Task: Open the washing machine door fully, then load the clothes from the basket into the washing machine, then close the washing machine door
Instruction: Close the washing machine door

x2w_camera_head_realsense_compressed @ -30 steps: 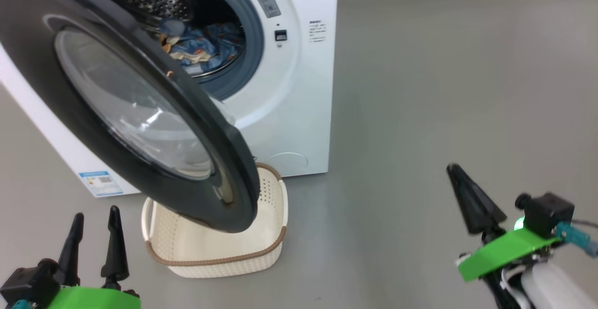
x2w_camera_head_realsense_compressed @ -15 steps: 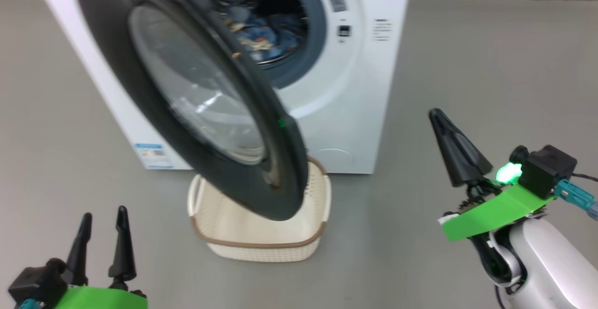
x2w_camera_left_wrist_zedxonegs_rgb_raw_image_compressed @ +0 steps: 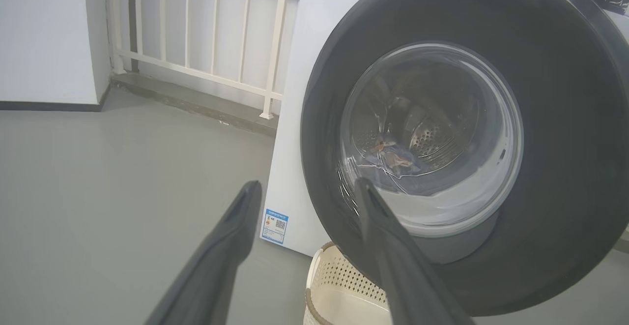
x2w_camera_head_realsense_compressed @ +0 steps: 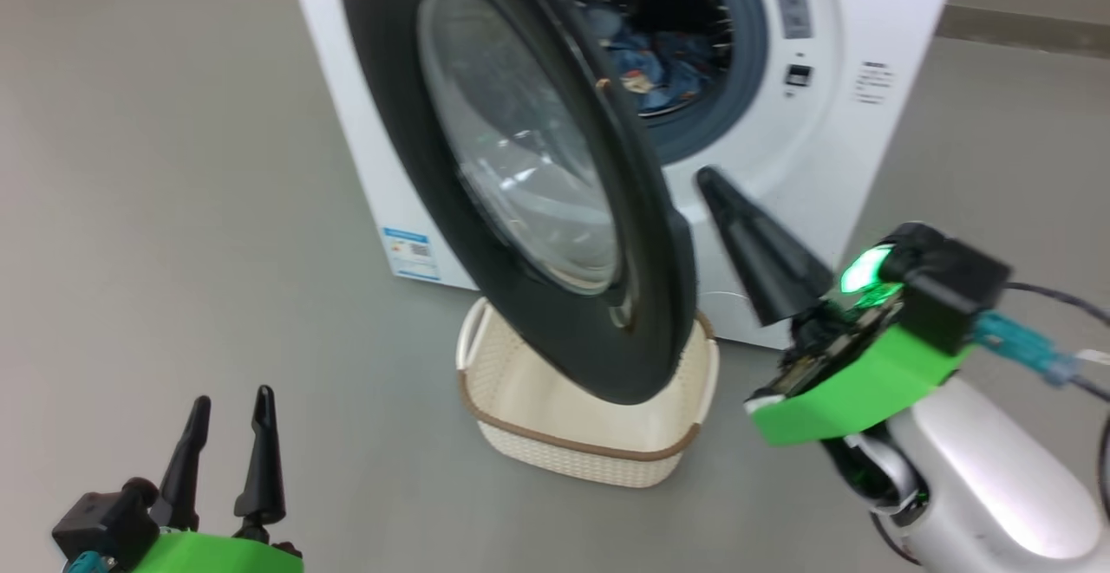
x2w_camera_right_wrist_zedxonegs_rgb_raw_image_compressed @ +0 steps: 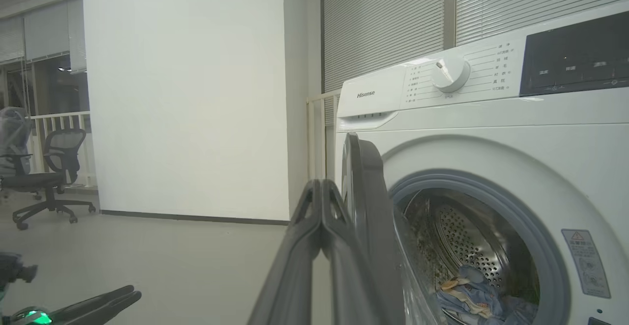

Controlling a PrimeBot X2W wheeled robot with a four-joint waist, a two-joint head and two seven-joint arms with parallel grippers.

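The clothes (x2w_camera_head_realsense_compressed: 669, 67) lie in the washing machine (x2w_camera_head_realsense_compressed: 876, 1), with the basket (x2w_camera_head_realsense_compressed: 520, 375) before it, beneath the door (x2w_camera_head_realsense_compressed: 390, 105).

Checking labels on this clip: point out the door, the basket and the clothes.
door (x2w_camera_head_realsense_compressed: 520, 144): head view, centre of its glass window.
basket (x2w_camera_head_realsense_compressed: 572, 466): head view, front wall below its brown rim.
clothes (x2w_camera_head_realsense_compressed: 672, 70): head view, on the blue fabric.

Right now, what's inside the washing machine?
Blue clothes with orange prints lie at the bottom of the steel drum. The open door covers the drum's left side, hiding anything there.
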